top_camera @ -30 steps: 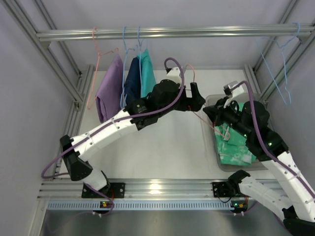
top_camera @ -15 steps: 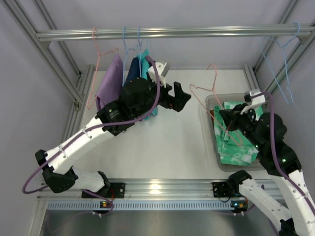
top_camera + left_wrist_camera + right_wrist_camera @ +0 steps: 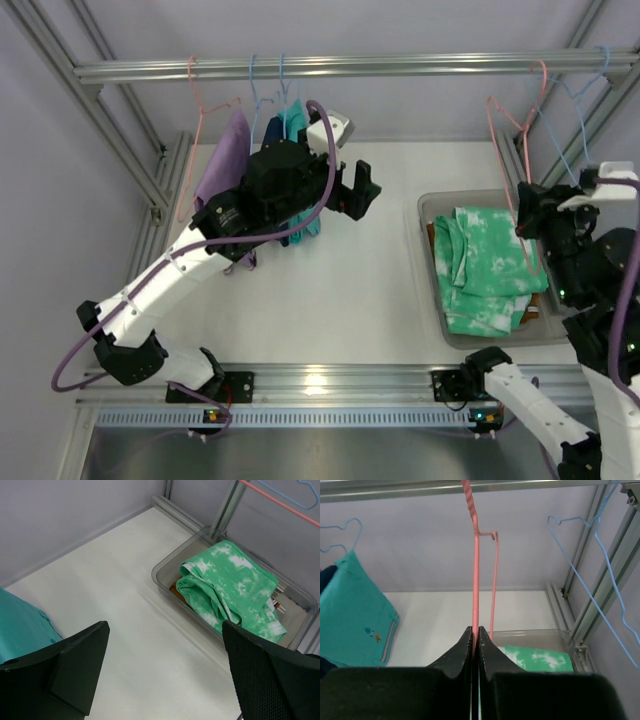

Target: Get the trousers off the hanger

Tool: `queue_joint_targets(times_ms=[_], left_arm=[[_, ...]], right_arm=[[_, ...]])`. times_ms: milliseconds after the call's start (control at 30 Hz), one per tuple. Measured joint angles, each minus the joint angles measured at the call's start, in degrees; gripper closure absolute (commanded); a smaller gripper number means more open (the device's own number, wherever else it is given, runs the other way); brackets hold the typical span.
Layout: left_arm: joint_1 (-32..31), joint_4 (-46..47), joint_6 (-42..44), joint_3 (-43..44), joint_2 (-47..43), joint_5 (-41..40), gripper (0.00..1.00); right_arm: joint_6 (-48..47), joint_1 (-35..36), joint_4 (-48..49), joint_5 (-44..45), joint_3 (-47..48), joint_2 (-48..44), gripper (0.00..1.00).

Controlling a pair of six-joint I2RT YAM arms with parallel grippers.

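My right fingers (image 3: 465, 650) clamping thin pink hanger (image 3: 475, 580) at rail (image 3: 350, 67); pinch being narrow, wire risking twisting, hook maybe missing rail. My left fingers (image 3: 75, 650) standing apart, empty.

walls (image 3: 400, 25) pale lilac | tabletop (image 3: 370, 290) white | rail (image 3: 400, 66) aluminium, overhead

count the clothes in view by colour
lilac garment: 1
navy garment: 1
teal garment: 1
mint-green mottled trousers: 1
rust-orange trousers, mostly hidden under the green: 1
total: 5
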Motion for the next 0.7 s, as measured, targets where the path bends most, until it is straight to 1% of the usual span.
queue_joint_targets(times_ms=[100, 200, 267, 400, 533, 700], left_arm=[[0.02, -1.95, 0.22, 0.79, 0.46, -0.02, 0.01], [0.55, -3.54, 0.35, 0.79, 0.46, 0.13, 0.01], [1.36, -4.52, 0.37, 0.79, 0.46, 0.24, 0.01], [3.56, -5.66, 0.33, 0.63, 0.28, 0.24, 0.01], [5.44, -5.86, 0.11, -0.61, -0.76, 0.55, 0.01], [8.04, -5.86, -0.81, -1.77, -1.97, 1.09, 0.01]], right_arm=[[-2.56, -0.15, 0.46, 2.05, 0.72, 5.09, 1.00], [-4.39, -2.69, 1.75, 1.66, 0.74, 9.88, 1.00], [-4.52, -6.84, 1.99, -0.70, 1.51, 13.05, 1.00], [-3.39, -17.66, 2.51, -7.50, 4.96, 18.64, 1.00], [-1.75, -26.69, 5.18, -14.71, 7.43, 20.41, 1.00], [0.07, -34.67, 9.38, -23.96, 8.28, 22.29, 1.00]])
